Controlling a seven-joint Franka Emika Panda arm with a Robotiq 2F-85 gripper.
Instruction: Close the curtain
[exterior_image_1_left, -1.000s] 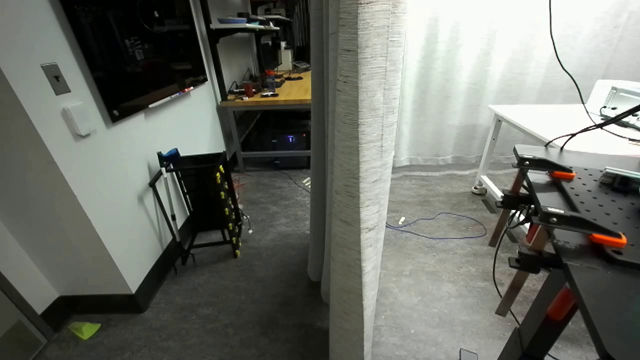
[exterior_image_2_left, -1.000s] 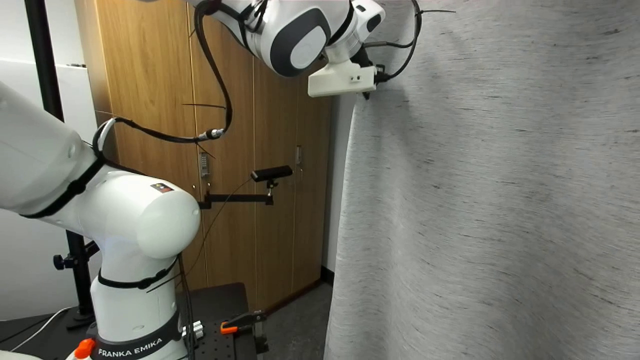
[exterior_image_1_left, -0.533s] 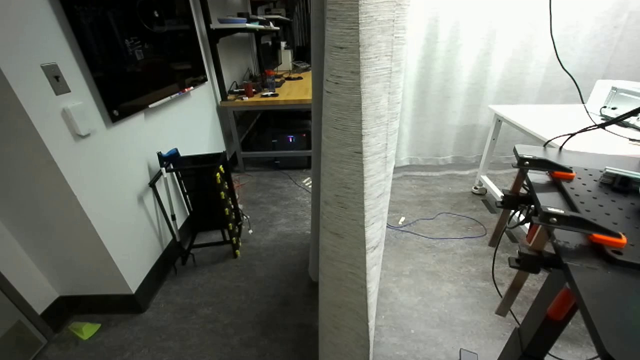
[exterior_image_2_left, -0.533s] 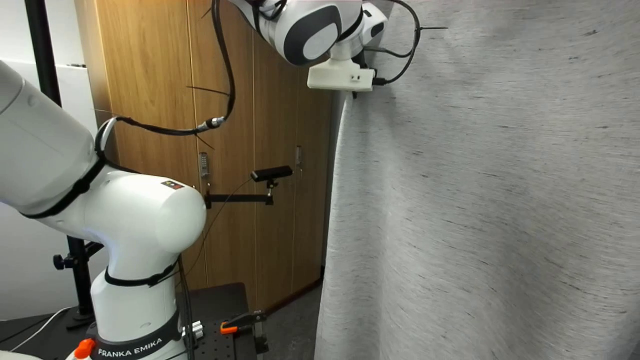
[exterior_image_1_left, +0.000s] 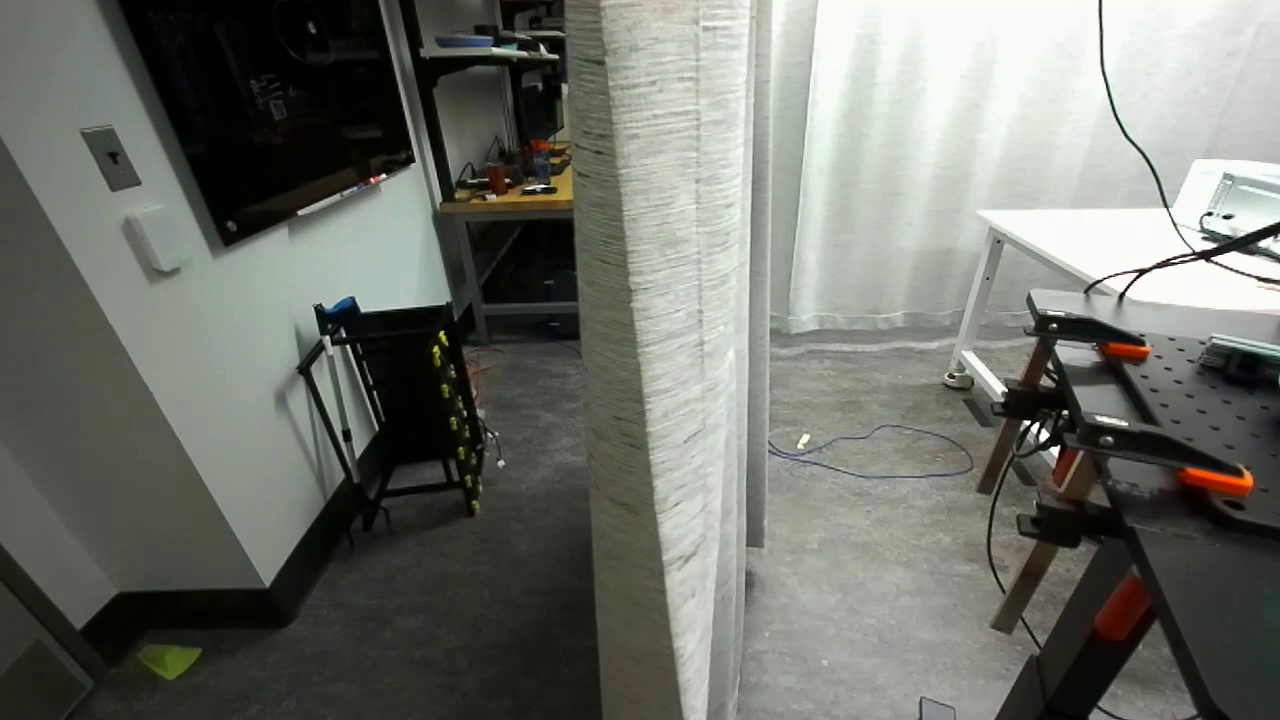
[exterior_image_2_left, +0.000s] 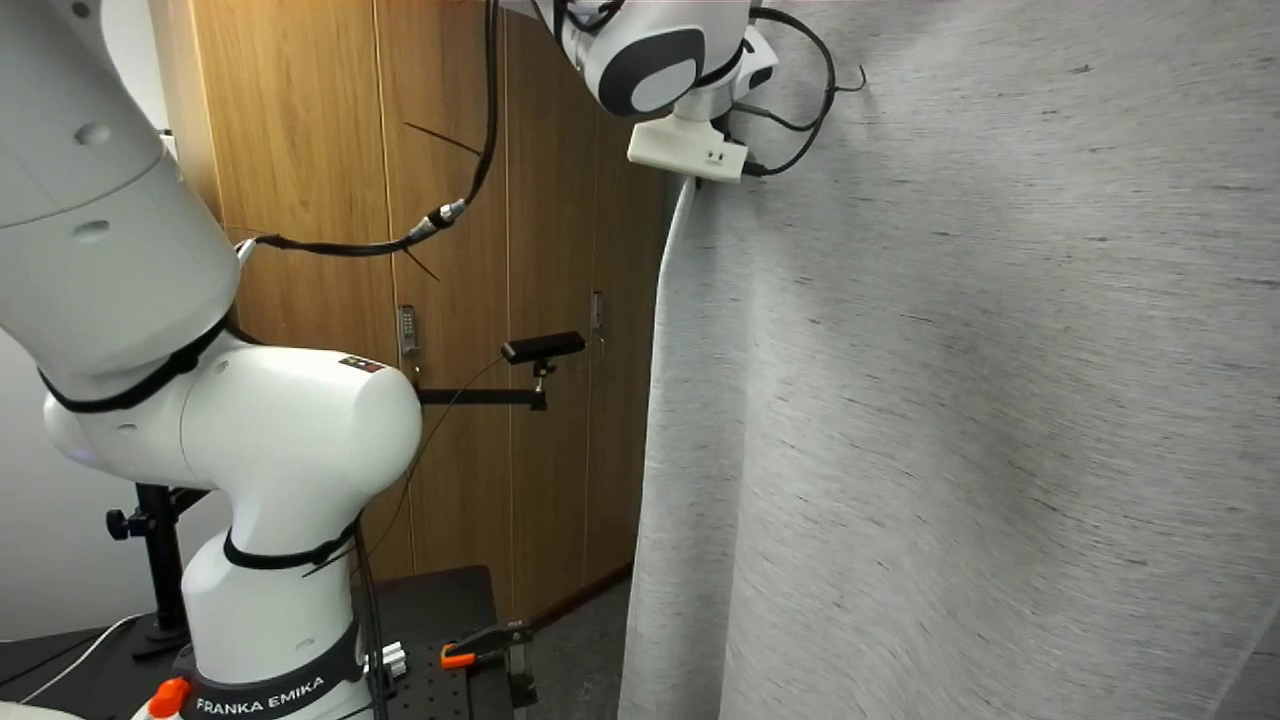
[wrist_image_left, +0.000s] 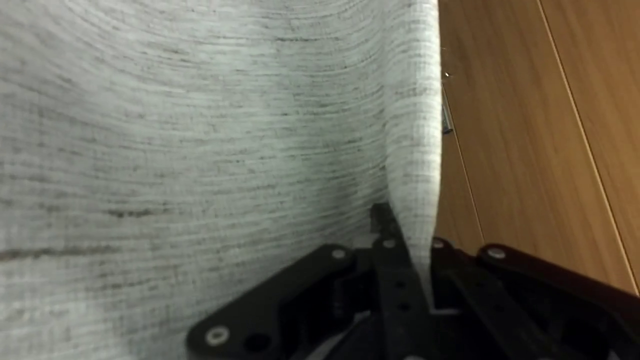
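In the wrist view the hand (wrist_image_left: 411, 245) is clamped on the edge of the curtain (wrist_image_left: 225, 150): the light grey, finely streaked cloth runs between the dark fingers (wrist_image_left: 395, 285), one against its near face, the other partly hidden behind it. To the left the fabric spreads in curved lines; to the right are wooden cabinets (wrist_image_left: 530, 125). In an exterior view the curtain fills the right side from top to bottom, its left edge dropping at a slight slant from the hand, much of which a pale housing (exterior_image_2_left: 686, 149) covers. The white arm (exterior_image_2_left: 300, 430) stands on a black counter (exterior_image_2_left: 440, 600), with a clamp (exterior_image_2_left: 493, 638) at its edge, and a small black device (exterior_image_2_left: 543, 347) sits on a bracket before the cabinets. In an exterior view the curtain hangs in deep folds down the middle and past the bottom of the view, covering part of a wooden counter (exterior_image_1_left: 562, 193). Right of it are a smoother white drape (exterior_image_1_left: 900, 180), a white counter (exterior_image_1_left: 1085, 235) and a blue cable (exterior_image_1_left: 900, 477) looped on the floor (exterior_image_1_left: 870, 580). Left of it a black frame (exterior_image_1_left: 410, 390) dotted with yellow stands by the wall (exterior_image_1_left: 230, 400), near a glossy black board (exterior_image_1_left: 250, 100).
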